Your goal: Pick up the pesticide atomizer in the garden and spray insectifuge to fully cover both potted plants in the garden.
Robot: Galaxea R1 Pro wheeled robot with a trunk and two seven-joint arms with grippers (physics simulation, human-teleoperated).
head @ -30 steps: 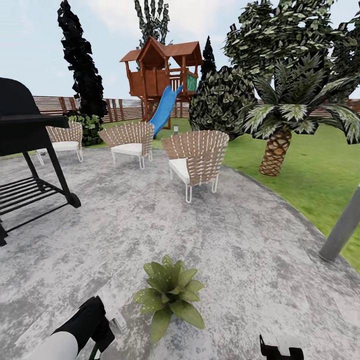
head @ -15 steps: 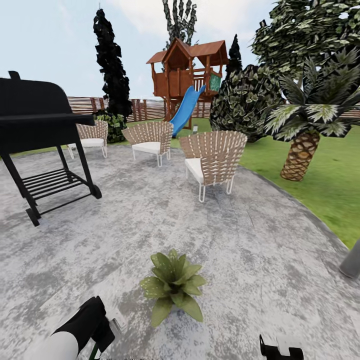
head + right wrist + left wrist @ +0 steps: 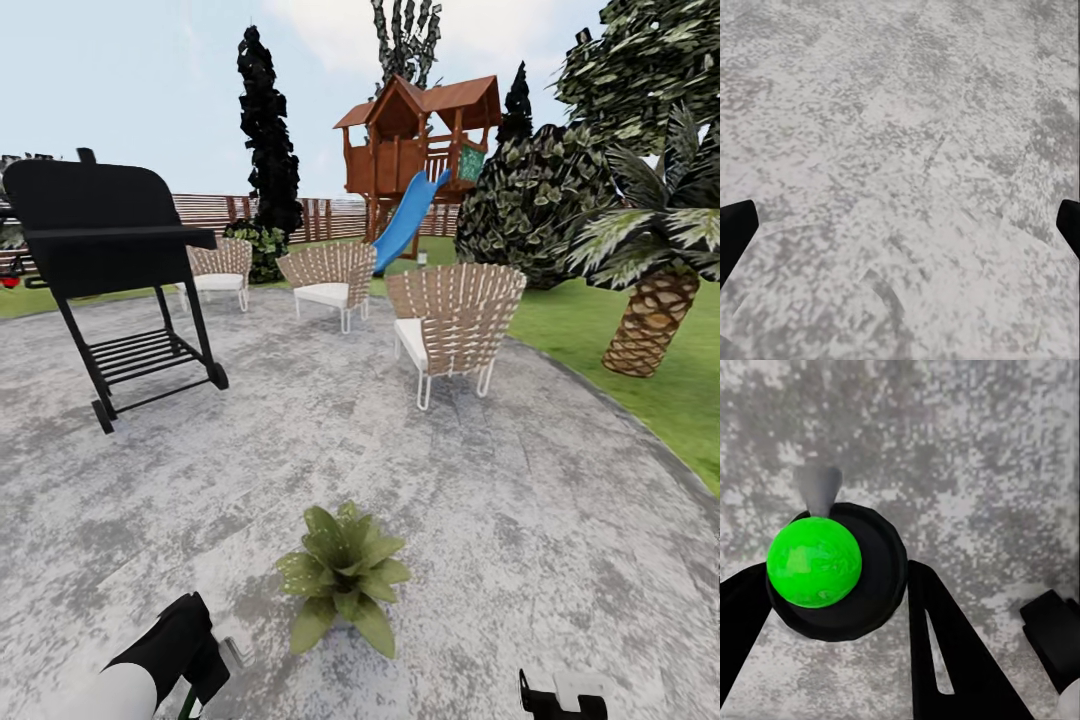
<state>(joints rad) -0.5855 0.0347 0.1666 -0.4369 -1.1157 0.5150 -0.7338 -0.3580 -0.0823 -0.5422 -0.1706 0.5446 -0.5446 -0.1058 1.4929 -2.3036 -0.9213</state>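
The view has swung left; left fingers (image 3: 832, 607) grip the pesticide atomizer (image 3: 832, 562) (right fingers (image 3: 900, 225) spread).

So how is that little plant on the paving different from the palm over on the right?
The potted plant is a low rosette of broad pointed leaves with no visible stem; the palm stands taller on a scaly brown trunk with long feathery fronds. The potted plant sits on the grey speckled paving, close in front of the robot; the palm grows from the lawn, farther off. Both have green leaves.

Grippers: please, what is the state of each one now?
Left gripper: shut on the atomizer.
Right gripper: open, holding nothing.
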